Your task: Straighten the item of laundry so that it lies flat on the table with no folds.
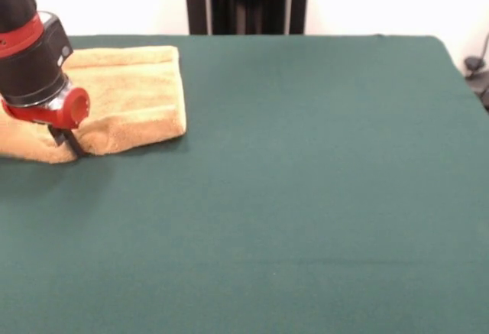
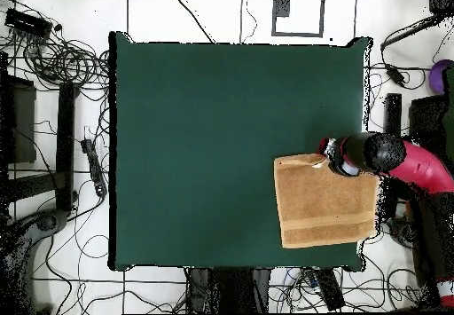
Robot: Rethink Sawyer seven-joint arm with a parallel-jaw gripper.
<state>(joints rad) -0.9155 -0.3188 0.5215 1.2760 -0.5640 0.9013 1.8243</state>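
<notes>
Viewing the front camera, I see the towel (image 1: 130, 97) at the upper left of the frame, lying on the green counter (image 1: 306, 196) close to its far edge. The cloth is doubled over: a rounded fold runs along its near edge, and its right edge stands as a thick, soft step above the felt. The left part of the towel runs out of the frame.

The tool (image 1: 70, 141) hangs from the red and black arm at the far left of the frame. Its dark tips meet the towel's near fold, touching or pressed into the cloth. I cannot tell whether the tips are apart or together, as the red collar above hides most of them.

From the overhead camera, the towel (image 2: 324, 200) sits at the lower right of the counter (image 2: 204, 152), its right edge level with the counter's right edge. A lighter woven band crosses the towel near its lower edge. The tool (image 2: 330, 159) is at the towel's upper right corner, where the arm enters from the right of the frame.
</notes>
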